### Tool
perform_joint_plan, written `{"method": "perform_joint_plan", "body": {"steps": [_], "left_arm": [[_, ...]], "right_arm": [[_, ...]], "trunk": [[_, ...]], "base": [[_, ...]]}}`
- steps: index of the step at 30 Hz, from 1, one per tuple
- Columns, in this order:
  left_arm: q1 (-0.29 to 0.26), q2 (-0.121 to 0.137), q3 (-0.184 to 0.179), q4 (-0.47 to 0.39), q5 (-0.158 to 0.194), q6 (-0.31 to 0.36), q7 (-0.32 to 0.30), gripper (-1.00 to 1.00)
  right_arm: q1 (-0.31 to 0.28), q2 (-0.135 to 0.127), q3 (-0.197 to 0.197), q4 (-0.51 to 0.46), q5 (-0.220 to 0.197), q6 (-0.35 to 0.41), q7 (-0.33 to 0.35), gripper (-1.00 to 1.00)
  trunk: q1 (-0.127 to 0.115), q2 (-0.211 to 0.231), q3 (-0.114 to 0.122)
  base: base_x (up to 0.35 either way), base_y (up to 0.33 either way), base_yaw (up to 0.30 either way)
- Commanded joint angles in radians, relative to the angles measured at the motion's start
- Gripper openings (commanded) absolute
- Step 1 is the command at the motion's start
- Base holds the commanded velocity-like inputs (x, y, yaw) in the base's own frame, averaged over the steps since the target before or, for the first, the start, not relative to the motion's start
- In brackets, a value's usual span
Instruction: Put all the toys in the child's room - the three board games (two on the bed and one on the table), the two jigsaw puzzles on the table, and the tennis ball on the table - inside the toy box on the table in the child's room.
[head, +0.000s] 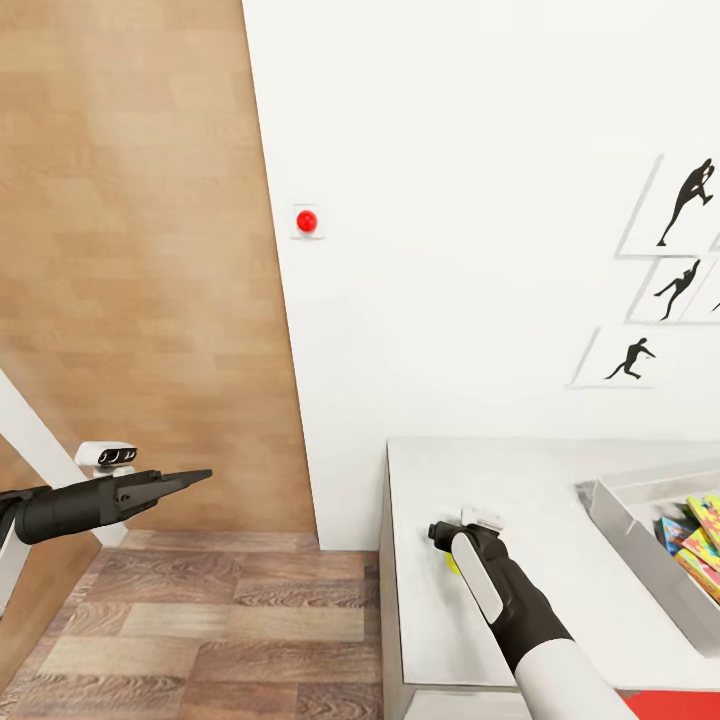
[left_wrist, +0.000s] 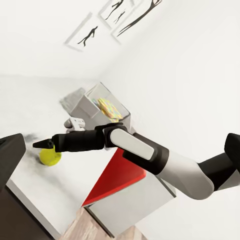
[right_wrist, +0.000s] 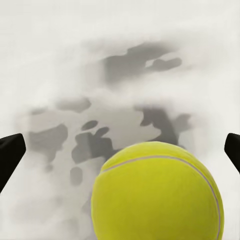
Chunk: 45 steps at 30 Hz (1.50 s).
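Yellow-green tennis ball (right_wrist: 157, 192) is framed between the right gripper's (head: 446, 545) spread fingers, ungrasped; an off-centre squeeze could roll it along the table (head: 560, 560).

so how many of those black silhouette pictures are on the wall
3 in full in the head view: one at top right, one below it, one lowest. Slivers at the right edge suggest more beyond the frame.

tennis ball (right_wrist: 157, 192): yellow-green, white seam, resting on pale tabletop (head: 520, 480) near its left end | toy box (head: 640, 545): light-grey bin, upright at tabletop's right, well apart from ball | inside: colourful flat jigsaw puzzles (head: 700, 540)
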Motion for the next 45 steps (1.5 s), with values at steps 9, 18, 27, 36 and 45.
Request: {"method": "perform_joint_plan", "body": {"steps": [9,18,27,36,45], "left_arm": [[-0.001,0.0,0.0,0.0,-0.001,0.011,-0.004,1.0],[-0.001,0.0,0.0,0.0,-0.001,0.011,-0.004,1.0],[-0.001,0.0,0.0,0.0,-0.001,0.011,-0.004,1.0],[-0.001,-0.001,0.0,0.0,-0.001,0.011,-0.004,1.0],[-0.001,-0.001,0.0,0.0,-0.001,0.011,-0.004,1.0]], "right_arm": [[-0.001,-0.001,0.003,-0.001,-0.011,0.002,-0.01,1.0],[0.0,-0.001,0.004,-0.001,-0.01,0.002,-0.01,1.0],[-0.001,-0.001,0.003,-0.001,-0.011,0.002,-0.009,1.0],[-0.001,-0.001,0.003,-0.001,-0.012,0.002,-0.009,1.0],[0.0,-0.001,0.003,-0.001,-0.012,0.002,-0.009,1.0]], "trunk": [[0.001,-0.002,-0.002],[0.001,-0.002,-0.002],[0.001,-0.002,-0.002],[0.001,-0.002,-0.002],[0.001,-0.002,-0.002]], "base": [[0.004,0.0,0.0],[-0.001,0.0,0.0],[-0.044,0.0,0.0],[-0.006,0.0,0.0],[-0.055,0.0,0.0]]}}
